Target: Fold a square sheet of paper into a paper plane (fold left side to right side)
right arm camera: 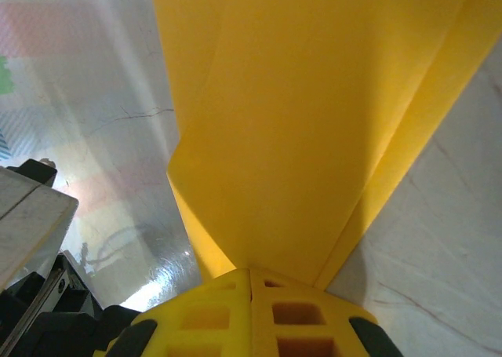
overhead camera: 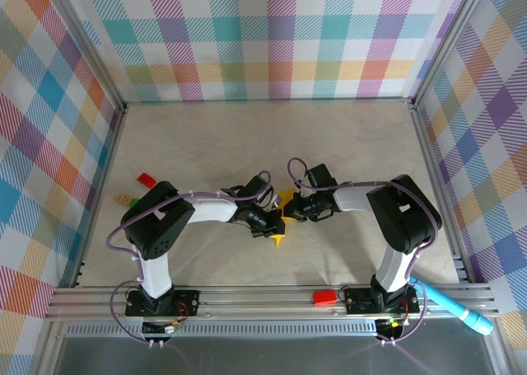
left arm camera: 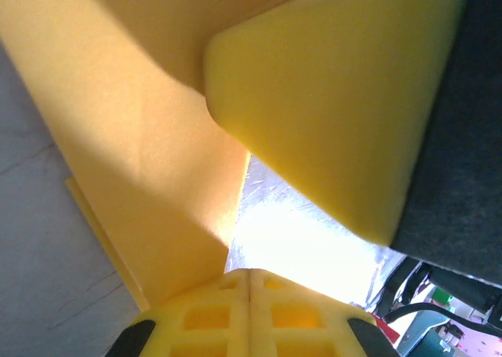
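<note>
The folded yellow paper (overhead camera: 278, 240) is seen at the centre of the top view, pinched between both tools. The left gripper (overhead camera: 268, 223) is clamped on it from the left, the right gripper (overhead camera: 296, 210) from the right, each with fingers fully closed. A red block (overhead camera: 324, 297) lies at lower centre and a blue pen (overhead camera: 457, 307) at lower right.

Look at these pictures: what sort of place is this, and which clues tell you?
Probably a robot lab test cell: the left arm and right arm bolted to a metal rail, checked panels walling in the table, yellow paper between the arms.
</note>
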Tool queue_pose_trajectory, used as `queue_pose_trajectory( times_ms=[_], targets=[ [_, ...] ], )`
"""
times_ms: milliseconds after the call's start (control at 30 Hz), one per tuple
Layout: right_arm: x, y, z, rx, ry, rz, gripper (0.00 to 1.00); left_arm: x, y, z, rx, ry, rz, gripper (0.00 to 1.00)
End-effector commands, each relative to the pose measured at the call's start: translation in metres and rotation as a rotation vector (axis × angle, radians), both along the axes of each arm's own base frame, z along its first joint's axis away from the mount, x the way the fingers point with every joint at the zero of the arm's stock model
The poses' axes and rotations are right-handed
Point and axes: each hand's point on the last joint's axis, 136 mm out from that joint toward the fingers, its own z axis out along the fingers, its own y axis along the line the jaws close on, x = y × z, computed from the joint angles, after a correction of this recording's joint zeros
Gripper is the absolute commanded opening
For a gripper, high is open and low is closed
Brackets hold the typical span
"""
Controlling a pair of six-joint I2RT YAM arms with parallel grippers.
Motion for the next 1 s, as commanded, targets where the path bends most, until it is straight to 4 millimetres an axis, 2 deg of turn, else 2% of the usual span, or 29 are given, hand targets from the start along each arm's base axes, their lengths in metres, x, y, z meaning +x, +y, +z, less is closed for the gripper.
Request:
queue_pose_trajectory(
  times_ms=[0, 233, 767, 967],
  targets=[
    [-0.036, -0.047, -0.06, -0.281, 0.142, -0.03, 0.0, -0.015, 0.012, -0.015, 0.055, 0.033, -0.017, 0.0],
    [-0.035, -0.049, -0.06, -0.294, 0.144, -0.026, 0.0, -0.026, 0.02, -0.019, 0.082, 0.042, -0.023, 0.0],
    [-0.034, -0.051, -0.059, -0.317, 0.149, -0.014, 0.0, -0.07, 0.049, -0.031, 0.148, 0.088, -0.077, 0.0],
    [-0.032, -0.049, -0.056, -0.31, 0.145, -0.009, 0.0, -0.075, 0.054, -0.031, 0.149, 0.087, -0.066, 0.0]
  ],
)
